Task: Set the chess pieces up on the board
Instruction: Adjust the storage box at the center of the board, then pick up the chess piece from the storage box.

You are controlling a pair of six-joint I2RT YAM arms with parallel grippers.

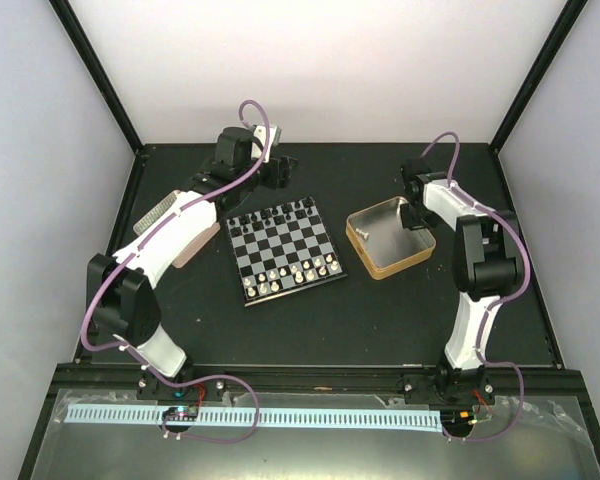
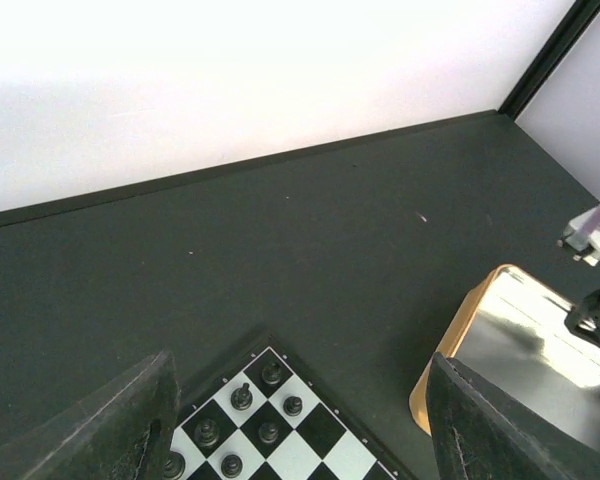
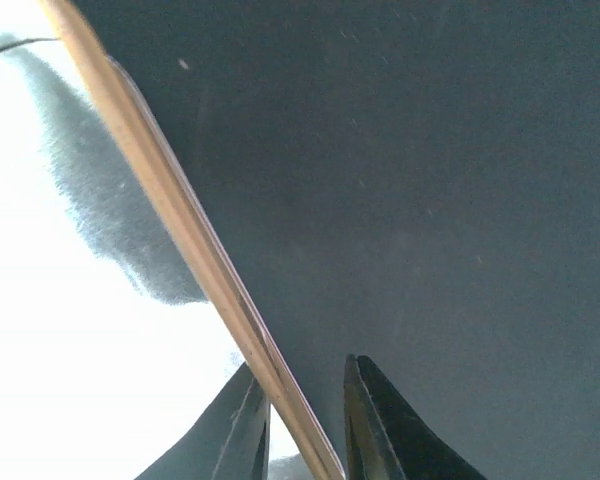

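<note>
The board (image 1: 285,250) lies mid-table, with black chess pieces (image 1: 280,215) on its far rows and white ones (image 1: 295,272) on its near rows. My left gripper (image 1: 280,165) hovers open beyond the board's far right corner (image 2: 315,455), where several black pieces (image 2: 242,397) stand between its fingers (image 2: 130,420). My right gripper (image 1: 415,215) straddles the right rim of the gold-rimmed tin (image 1: 380,270). In the right wrist view its jaws (image 3: 305,430) stand narrow on the rim (image 3: 180,215), one finger inside and one outside. One small pale piece (image 1: 362,232) lies in the tin.
A pale silver-pink tin (image 1: 198,247) lies left of the board, partly under the left arm. The gold tin's edge (image 2: 435,370) shows at the right of the left wrist view. Black frame posts and white walls enclose the table's far side.
</note>
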